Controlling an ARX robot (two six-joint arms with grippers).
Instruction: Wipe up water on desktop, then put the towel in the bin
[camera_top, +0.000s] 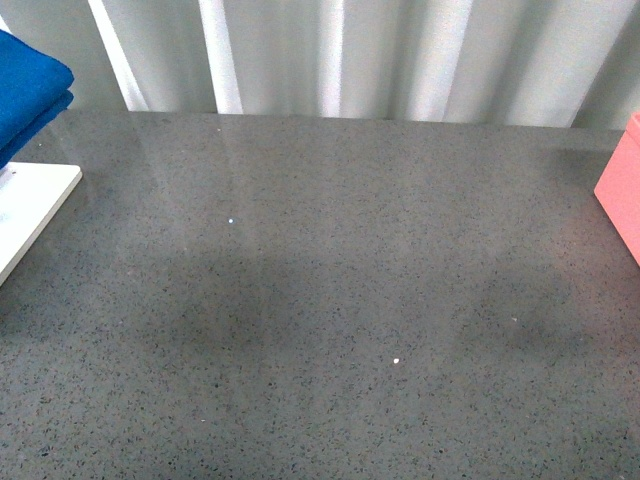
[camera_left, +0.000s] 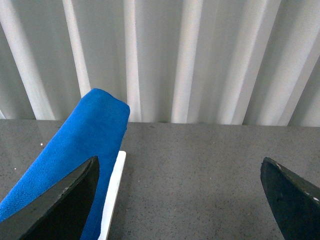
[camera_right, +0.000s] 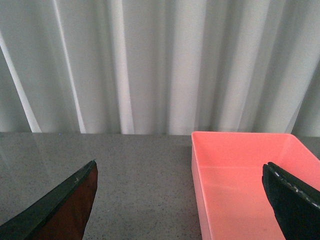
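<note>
The dark-grey speckled desktop (camera_top: 330, 300) fills the front view; no water shows clearly on it. The bright blue towel (camera_top: 25, 90) lies folded at the far left edge, over a small white board (camera_top: 35, 205). Neither arm shows in the front view. In the left wrist view my left gripper (camera_left: 180, 200) is open and empty, with the towel (camera_left: 80, 145) by one finger. In the right wrist view my right gripper (camera_right: 180, 200) is open and empty, in front of the pink bin (camera_right: 240, 175), which looks empty. The bin's corner (camera_top: 622, 185) shows at the far right of the front view.
White pleated curtains (camera_top: 350, 55) hang behind the desk's far edge. The white board's edge (camera_left: 112, 195) lies beside the towel in the left wrist view. Small white specks (camera_top: 397, 361) dot the desktop.
</note>
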